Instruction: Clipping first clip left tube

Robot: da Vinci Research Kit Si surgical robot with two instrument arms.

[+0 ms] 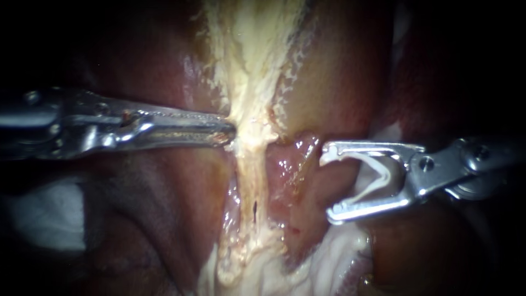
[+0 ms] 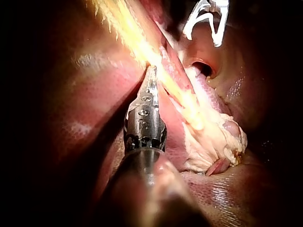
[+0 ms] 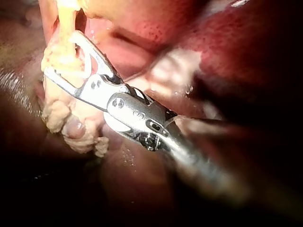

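Observation:
A pale yellow tube (image 1: 249,181) runs down the middle of the endoscope view, with a pink fold of tissue (image 1: 287,164) just right of it. My left instrument (image 1: 229,134) comes in from the left, its jaws shut on the pale tissue (image 1: 246,131) at the top of that tube. In the left wrist view, the left instrument (image 2: 151,71) pinches the edge of the yellow strand (image 2: 175,90). My right instrument (image 1: 330,183) stands to the right of the tube, apart from it. Its jaws are open and carry a white clip (image 1: 378,175). The right instrument (image 3: 60,52) faces the pale tissue (image 3: 61,28).
Dark red liver (image 1: 164,219) lies on both sides of the tube. A tan, glistening surface (image 1: 334,82) rises at the upper right. White gauze (image 1: 38,214) shows at the lower left. Frayed pale tissue (image 1: 257,268) spreads below the tube.

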